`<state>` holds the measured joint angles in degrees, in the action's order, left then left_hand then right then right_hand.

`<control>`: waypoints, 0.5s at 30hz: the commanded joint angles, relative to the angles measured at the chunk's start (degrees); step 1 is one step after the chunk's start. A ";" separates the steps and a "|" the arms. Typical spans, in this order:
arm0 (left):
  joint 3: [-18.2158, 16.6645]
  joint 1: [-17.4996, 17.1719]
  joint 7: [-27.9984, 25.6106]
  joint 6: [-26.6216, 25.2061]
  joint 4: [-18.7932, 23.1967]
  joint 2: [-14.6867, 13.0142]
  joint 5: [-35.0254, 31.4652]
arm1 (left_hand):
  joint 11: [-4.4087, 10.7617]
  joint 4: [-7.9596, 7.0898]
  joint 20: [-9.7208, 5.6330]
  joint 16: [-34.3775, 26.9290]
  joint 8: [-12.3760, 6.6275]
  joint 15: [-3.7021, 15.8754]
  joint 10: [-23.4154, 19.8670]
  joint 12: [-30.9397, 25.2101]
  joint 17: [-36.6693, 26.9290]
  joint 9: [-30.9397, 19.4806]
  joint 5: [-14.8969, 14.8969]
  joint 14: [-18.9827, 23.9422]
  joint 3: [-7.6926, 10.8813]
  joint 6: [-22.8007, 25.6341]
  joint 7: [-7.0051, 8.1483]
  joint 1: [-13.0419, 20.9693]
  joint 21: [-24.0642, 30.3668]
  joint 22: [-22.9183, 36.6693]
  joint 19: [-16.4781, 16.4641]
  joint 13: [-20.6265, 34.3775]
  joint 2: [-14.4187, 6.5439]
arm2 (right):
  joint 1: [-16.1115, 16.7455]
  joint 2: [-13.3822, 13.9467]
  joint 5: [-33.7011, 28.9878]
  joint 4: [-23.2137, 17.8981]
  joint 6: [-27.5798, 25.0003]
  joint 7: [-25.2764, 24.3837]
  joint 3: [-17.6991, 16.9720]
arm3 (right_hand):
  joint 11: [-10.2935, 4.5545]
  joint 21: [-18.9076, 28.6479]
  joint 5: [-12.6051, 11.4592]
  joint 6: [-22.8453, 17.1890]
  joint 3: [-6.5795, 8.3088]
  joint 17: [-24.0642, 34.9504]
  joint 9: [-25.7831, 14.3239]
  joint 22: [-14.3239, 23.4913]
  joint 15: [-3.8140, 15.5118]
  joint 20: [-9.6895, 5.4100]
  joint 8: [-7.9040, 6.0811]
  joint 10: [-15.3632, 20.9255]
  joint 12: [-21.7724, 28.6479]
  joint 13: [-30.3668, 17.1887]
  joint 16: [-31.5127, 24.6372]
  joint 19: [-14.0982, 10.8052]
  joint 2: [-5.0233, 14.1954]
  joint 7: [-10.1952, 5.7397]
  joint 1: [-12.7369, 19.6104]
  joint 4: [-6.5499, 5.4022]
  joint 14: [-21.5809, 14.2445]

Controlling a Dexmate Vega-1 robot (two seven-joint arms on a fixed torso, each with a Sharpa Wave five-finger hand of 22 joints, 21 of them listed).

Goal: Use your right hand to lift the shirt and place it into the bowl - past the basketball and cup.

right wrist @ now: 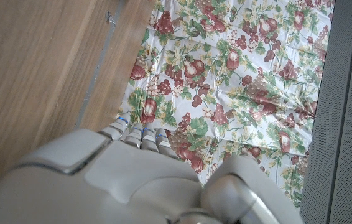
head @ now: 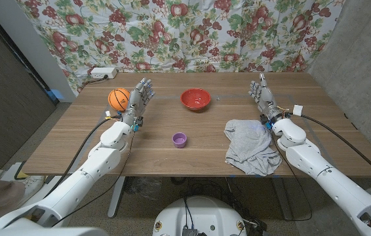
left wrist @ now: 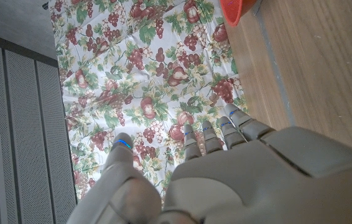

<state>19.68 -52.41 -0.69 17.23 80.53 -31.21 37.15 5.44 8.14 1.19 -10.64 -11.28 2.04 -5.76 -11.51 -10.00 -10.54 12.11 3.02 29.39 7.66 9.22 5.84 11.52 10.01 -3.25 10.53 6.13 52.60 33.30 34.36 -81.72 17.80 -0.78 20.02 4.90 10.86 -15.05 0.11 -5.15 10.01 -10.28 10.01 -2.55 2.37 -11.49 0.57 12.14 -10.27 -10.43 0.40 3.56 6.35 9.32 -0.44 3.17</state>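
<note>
Beside the open-fingered, empty right hand (head: 263, 97), the crumpled grey cloth shirt (head: 251, 146) looks soft, light; pinch a raised fold w/ fingertips

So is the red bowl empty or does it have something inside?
Empty. The head view shows only the bowl's bare red inside; the shirt lies crumpled on the table.

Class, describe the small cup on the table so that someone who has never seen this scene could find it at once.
Start at the wooden table in front of the fruit-patterned cloth. Near its middle, nearer the robot than the red bowl, between the two arms, stands the cup. It is the only purple thing: far smaller than the bowl, and unlike the orange basketball and the grey shirt.
</note>
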 commanded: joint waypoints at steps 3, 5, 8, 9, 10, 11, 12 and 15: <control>-0.63 -0.83 0.29 0.10 1.38 -1.12 0.16 | -0.12 0.14 -0.13 -0.09 -0.29 0.80 -0.42 -0.09 -0.21 -0.22 0.05 0.17 0.28 0.43 0.20 -0.18 -0.03 0.13 -0.42 0.10 -0.11 | 2.49 2.55 -3.40 -4.34 -0.65 -3.09 -0.36 | 0.01 0.26 -0.35 -0.66 0.01 0.09 -0.28 0.08 0.29 -0.21 -0.36 0.42 0.24 -0.17 -0.17 -0.16 -0.09 -0.03 1.29 0.48 0.07; -0.68 -0.90 0.32 0.03 1.45 -1.19 0.25 | -0.16 0.14 -0.13 -0.09 -0.28 0.80 -0.36 -0.06 -0.21 -0.22 0.04 0.16 0.28 0.44 0.22 -0.17 -0.03 0.13 -0.43 0.10 -0.12 | 2.40 2.68 -3.56 -4.31 -0.77 -2.97 -0.29 | 0.03 0.26 -0.37 -0.67 0.05 0.09 -0.28 0.08 0.34 -0.22 -0.36 0.43 0.23 -0.17 -0.15 -0.16 -0.09 -0.04 1.42 0.57 0.09; -0.66 -0.96 0.41 -0.16 1.74 -1.47 0.15 | -0.22 0.14 -0.12 -0.08 -0.26 0.78 -0.35 -0.05 -0.21 -0.22 0.03 0.14 0.28 0.44 0.29 -0.14 -0.05 0.13 -0.43 0.10 -0.13 | 2.28 2.87 -4.25 -4.33 -1.24 -3.52 -0.16 | -0.01 0.25 -0.44 -0.68 0.14 0.09 -0.28 0.08 0.33 -0.24 -0.37 0.47 0.22 -0.17 -0.14 -0.16 -0.09 -0.04 1.77 0.78 0.05; -0.64 -0.96 0.32 -0.21 1.88 -1.58 -0.02 | -0.25 0.14 -0.12 -0.08 -0.21 0.80 -0.34 -0.04 -0.21 -0.22 0.03 0.14 0.28 0.33 0.21 -0.13 -0.05 0.14 -0.44 0.10 -0.13 | 2.25 2.89 -4.36 -4.20 -1.11 -3.46 -0.15 | -0.08 0.24 -0.47 -0.69 0.19 0.09 -0.28 0.08 0.34 -0.25 -0.37 0.47 0.22 -0.17 -0.13 -0.16 -0.06 -0.05 1.91 0.86 0.07; -0.63 -0.94 0.28 -0.22 2.00 -1.66 -0.14 | -0.24 0.13 -0.13 -0.09 -0.22 0.82 -0.35 -0.04 -0.21 -0.22 0.02 0.16 0.28 0.36 0.20 -0.13 -0.06 0.14 -0.42 0.10 -0.14 | 2.28 2.94 -4.40 -4.26 -1.18 -3.53 -0.17 | -0.02 0.24 -0.50 -0.68 0.24 0.09 -0.28 0.08 0.34 -0.27 -0.38 0.45 0.20 -0.17 -0.12 -0.14 -0.03 -0.04 2.06 0.95 0.07; -0.63 -0.91 0.29 -0.15 2.02 -1.66 -0.19 | -0.24 0.13 -0.12 -0.09 -0.22 0.77 -0.35 -0.04 -0.21 -0.22 0.02 0.15 0.29 0.38 0.19 -0.12 -0.07 0.14 -0.43 0.10 -0.14 | 2.28 3.09 -4.67 -4.35 -1.32 -3.66 -0.13 | 0.00 0.22 -0.53 -0.68 0.29 0.09 -0.28 0.08 0.35 -0.25 -0.38 0.46 0.20 -0.17 -0.11 -0.12 0.01 -0.05 2.22 1.04 0.08; -0.65 -0.90 0.31 -0.08 2.04 -1.63 -0.17 | -0.25 0.14 -0.12 -0.09 -0.22 0.78 -0.35 -0.03 -0.21 -0.22 0.02 0.16 0.29 0.39 0.17 -0.11 -0.07 0.14 -0.42 0.10 -0.14 | 2.28 3.33 -5.01 -4.47 -1.40 -3.73 -0.10 | 0.04 0.22 -0.54 -0.72 0.33 0.09 -0.28 0.08 0.34 -0.26 -0.40 0.44 0.18 -0.17 -0.11 -0.11 0.02 -0.07 2.32 1.10 0.06; -0.62 -0.90 0.29 0.00 2.08 -1.59 -0.23 | -0.24 0.14 -0.10 -0.08 -0.20 0.71 -0.33 -0.02 -0.21 -0.22 0.01 0.13 0.29 0.37 0.25 -0.09 -0.08 0.14 -0.41 0.10 -0.15 | 2.35 3.67 -5.49 -4.81 -1.55 -4.01 -0.15 | 0.03 0.20 -0.58 -0.72 0.39 0.09 -0.28 0.08 0.33 -0.25 -0.40 0.44 0.17 -0.17 -0.09 -0.06 0.04 -0.08 2.52 1.22 0.10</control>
<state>19.18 -53.13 -0.47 17.36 81.90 -32.34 37.25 5.44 8.14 1.19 -10.64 -11.28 2.04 -5.76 -11.51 -10.00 -10.53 12.11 3.01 29.39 7.66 9.22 5.84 11.52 10.00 -3.25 10.53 6.12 54.57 35.74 31.09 -85.38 17.01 -3.48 19.82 4.91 10.86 -15.27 -0.20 -4.81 10.00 -10.28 10.01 -2.55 2.37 -11.49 0.58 12.14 -10.27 -10.43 0.40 3.51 6.04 10.92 0.48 3.18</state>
